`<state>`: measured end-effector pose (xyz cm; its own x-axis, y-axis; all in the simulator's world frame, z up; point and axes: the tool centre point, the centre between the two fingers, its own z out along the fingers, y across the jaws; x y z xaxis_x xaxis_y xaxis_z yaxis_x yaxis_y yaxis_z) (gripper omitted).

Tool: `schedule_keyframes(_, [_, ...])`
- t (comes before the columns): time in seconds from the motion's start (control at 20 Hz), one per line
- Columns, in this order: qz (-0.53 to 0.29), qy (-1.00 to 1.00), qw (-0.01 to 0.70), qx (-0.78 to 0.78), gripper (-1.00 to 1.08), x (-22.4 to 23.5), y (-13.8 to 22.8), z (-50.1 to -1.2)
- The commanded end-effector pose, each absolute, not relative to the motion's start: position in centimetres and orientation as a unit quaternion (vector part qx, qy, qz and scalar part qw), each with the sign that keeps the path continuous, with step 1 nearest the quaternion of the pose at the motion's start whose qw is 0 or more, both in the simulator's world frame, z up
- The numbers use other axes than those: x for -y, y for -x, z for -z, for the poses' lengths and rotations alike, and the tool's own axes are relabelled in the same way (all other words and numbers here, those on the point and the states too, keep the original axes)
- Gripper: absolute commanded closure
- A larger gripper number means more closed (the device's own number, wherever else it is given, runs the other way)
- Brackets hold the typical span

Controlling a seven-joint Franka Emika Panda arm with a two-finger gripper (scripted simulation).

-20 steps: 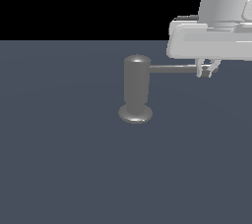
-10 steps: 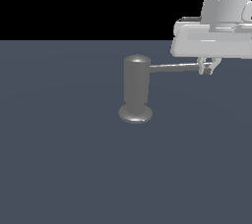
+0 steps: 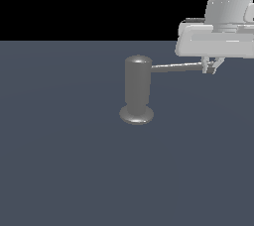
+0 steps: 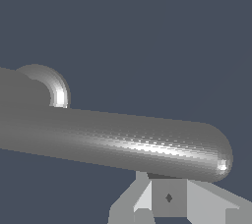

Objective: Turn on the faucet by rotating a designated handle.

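The tool (image 3: 211, 66) hangs at the far tip of the handle (image 3: 176, 67), its short fingers reaching down just past the rod's end on the exterior view's right. In the wrist view one finger (image 4: 170, 198) shows right against the underside of the rounded handle (image 4: 123, 142) tip; the other is out of sight, so whether the fingers are spread or pinched on the rod cannot be told. It looks like contact at the tip, though a firm grip is not shown.

From the tool, the handle runs away toward the faucet (image 3: 137, 88), joining the upright cylinder near its rounded top. The faucet stands on its flared base on the dark counter (image 3: 64, 160), well apart from anything else.

As a judgement, the approach is done: the tool is placed where leverage is greatest. The turning itself seems already under way, since the rod has swung and now slants away to the right, though no water or other sign of an open faucet is visible.
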<state>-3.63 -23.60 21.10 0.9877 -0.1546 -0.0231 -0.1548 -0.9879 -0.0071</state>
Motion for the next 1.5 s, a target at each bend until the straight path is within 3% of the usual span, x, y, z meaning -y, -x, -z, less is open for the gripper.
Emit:
schedule_keyframes(0.0, [-0.008,0.997,0.004,-0.074,1.08,23.3,2.4,-21.2])
schedule_keyframes(1.45, [-0.003,0.997,0.002,-0.076,1.08,23.4,-6.5,-21.5])
